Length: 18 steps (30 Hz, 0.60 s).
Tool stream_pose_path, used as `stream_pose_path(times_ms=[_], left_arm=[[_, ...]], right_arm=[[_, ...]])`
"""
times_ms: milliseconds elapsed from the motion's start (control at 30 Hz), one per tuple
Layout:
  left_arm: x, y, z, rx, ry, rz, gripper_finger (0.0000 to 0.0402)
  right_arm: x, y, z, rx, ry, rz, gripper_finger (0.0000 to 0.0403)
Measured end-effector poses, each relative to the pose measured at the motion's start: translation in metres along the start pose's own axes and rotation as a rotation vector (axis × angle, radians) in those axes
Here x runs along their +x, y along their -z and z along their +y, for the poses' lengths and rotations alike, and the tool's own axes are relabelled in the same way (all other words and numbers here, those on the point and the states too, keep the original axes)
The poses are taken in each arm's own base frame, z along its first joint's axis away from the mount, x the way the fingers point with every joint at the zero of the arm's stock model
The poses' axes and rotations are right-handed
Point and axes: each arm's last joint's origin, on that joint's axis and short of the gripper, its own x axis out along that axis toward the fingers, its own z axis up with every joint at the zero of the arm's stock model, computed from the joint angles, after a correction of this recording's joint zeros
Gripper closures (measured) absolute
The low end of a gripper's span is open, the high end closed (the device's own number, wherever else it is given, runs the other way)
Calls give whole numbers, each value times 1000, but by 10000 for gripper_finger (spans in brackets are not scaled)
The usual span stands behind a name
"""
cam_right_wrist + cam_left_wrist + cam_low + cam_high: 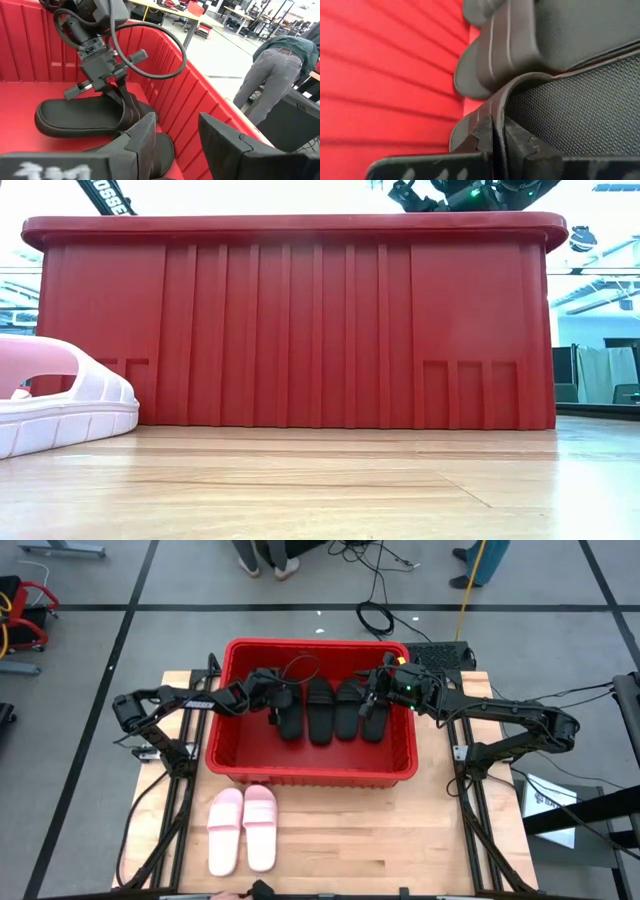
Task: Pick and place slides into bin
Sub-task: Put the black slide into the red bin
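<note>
The red bin (310,775) stands mid-table and fills the low view (300,330). Several black slides lie side by side on its floor (333,710). My left gripper (275,705) is inside the bin at its left, shut on the strap of the leftmost black slide (289,720), which also shows in the right wrist view (75,117). My right gripper (375,700) is open high above the black slides (372,722). Two light pink slides (242,828) lie soles down on the table in front of the bin; one shows in the low view (50,395). My left gripper pinches the strap's edge (498,107) of the leftmost black slide between its two fingers (481,140), one on each face of the strap. The fingers come from above, slanting down from the table's left (120,95). The slide lies about level, sole toward the bin floor.
The bin's tall walls (165,65) close in only my left gripper. Bare wooden table (350,840) lies in front of the bin, right of the pink slides. A person (272,75) stands beyond the table, and cables (375,615) lie on the floor behind it.
</note>
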Motion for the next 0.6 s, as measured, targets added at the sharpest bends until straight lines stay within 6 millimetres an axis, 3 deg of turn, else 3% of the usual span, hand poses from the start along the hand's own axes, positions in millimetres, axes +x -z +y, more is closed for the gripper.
stream_pose_path(times_ms=[233, 600], left_arm=[[0, -5, -1, 92, -13, -28, 394], [0, 5, 7, 113, 23, -67, 397]], right_arm=[[0, 0, 0, 10, 0, 0, 264], [0, 0, 0, 10, 0, 0, 264]])
